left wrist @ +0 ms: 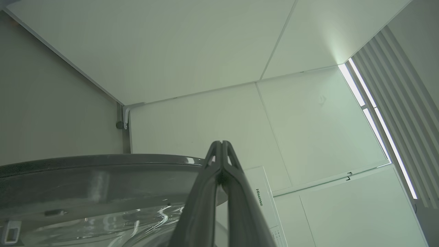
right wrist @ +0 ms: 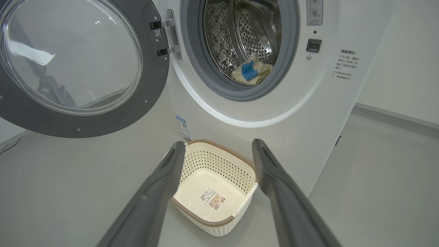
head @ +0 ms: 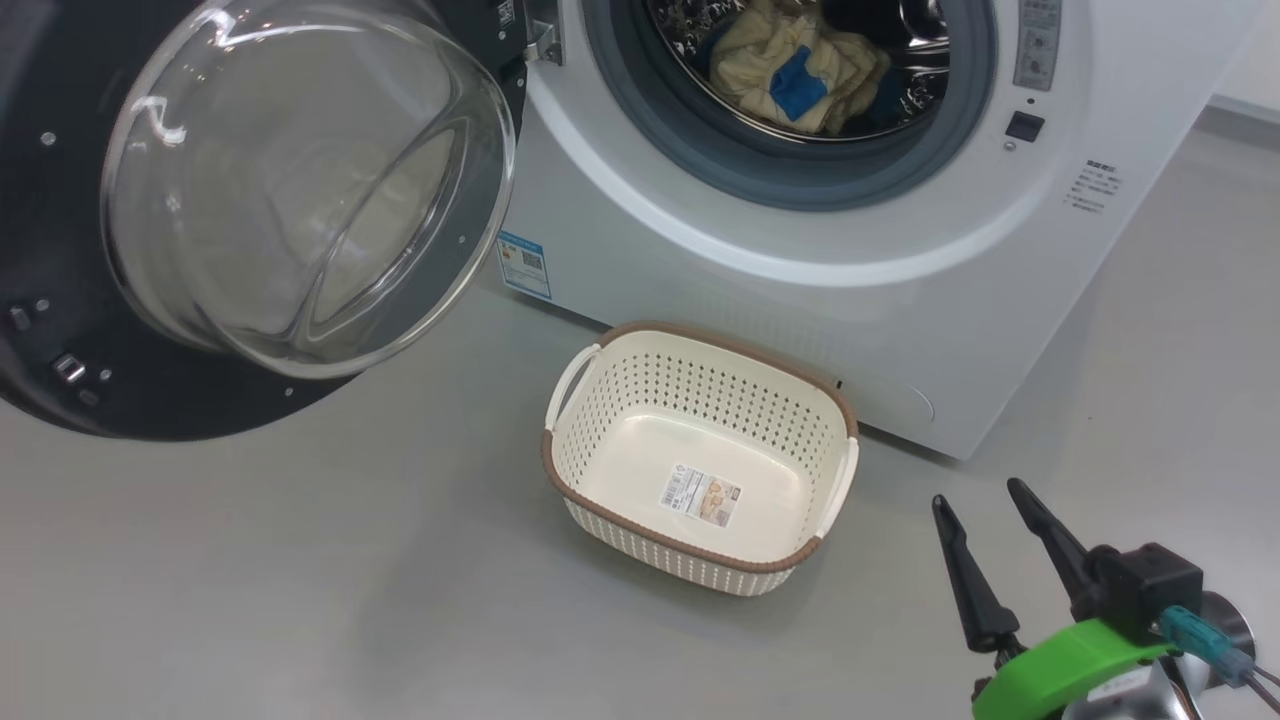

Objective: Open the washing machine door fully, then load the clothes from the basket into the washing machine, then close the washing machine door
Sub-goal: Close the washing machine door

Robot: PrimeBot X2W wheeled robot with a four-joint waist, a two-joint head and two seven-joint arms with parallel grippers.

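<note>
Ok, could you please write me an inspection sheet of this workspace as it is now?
Surface: grey floor, smooth, no spills seen.
Job's things: washing machine door stands wide open; clothes lie in the drum of the washing machine; basket on the floor in front of the machine, no clothes in it.
Clutter: nothing seen.
Grippers: right gripper open, holding nothing, right of the basket; left gripper shut, holding nothing, near the door's rim, contact unclear.
Cables: teal-plugged cable at the right wrist.
Surroundings: white walls, vertical blinds.
</note>
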